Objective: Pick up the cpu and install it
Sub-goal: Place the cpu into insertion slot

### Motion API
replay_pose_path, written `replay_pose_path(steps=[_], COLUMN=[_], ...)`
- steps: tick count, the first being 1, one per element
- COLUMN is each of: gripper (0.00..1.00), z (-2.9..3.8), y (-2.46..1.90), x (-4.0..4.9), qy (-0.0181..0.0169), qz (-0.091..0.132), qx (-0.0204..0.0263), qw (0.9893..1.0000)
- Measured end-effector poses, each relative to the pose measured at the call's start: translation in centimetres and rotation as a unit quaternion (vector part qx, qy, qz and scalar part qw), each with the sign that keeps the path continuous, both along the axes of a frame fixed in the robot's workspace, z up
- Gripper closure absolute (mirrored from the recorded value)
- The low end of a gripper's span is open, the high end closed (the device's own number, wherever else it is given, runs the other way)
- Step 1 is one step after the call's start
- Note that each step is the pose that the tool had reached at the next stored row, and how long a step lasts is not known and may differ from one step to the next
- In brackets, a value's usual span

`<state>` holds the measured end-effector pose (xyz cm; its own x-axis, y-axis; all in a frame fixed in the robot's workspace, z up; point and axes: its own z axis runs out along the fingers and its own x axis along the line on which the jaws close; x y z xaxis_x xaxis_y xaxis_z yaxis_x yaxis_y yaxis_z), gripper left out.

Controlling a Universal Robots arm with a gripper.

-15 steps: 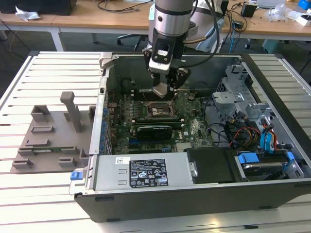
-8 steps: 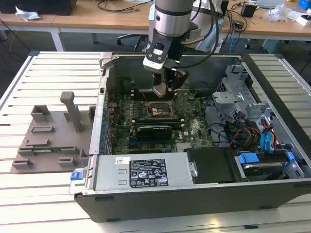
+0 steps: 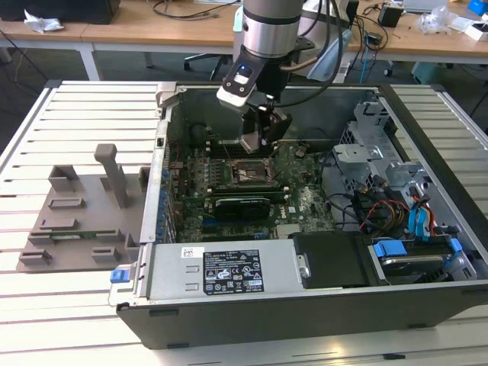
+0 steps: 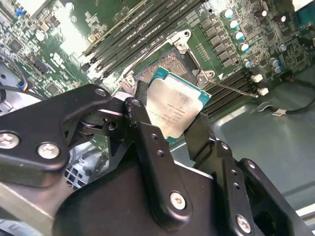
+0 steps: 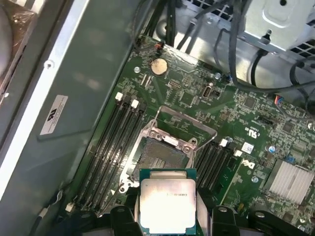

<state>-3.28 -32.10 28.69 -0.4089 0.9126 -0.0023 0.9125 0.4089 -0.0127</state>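
White slatted desk, open case on it. Inside, the gripper hangs over the green board. Its black fingers pinch the cpu by opposite edges, just above the open, steel-framed socket. With that flat silver lid and thin teal-green rim, I'd keep it level, match the corners and lower it straight, never sliding.

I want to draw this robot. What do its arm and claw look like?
The arm is a round silver-grey tube with black cables hanging beside it. A small white box with a blue light sits at its wrist. The gripper is black, with two fingers of jointed bars and silver screws.
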Motion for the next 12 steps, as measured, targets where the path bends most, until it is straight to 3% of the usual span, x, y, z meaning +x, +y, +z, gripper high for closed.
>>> replay_pose_path(steps=[4,12], gripper=[0.45,0.45], z=[-0.03,-0.07], y=[0.0,0.0], x=[0.0,0.0], qy=[0.0,0.0], qz=[-0.019,-0.062], qx=[-0.0015,-0.0017], qw=[0.9998,0.9981])
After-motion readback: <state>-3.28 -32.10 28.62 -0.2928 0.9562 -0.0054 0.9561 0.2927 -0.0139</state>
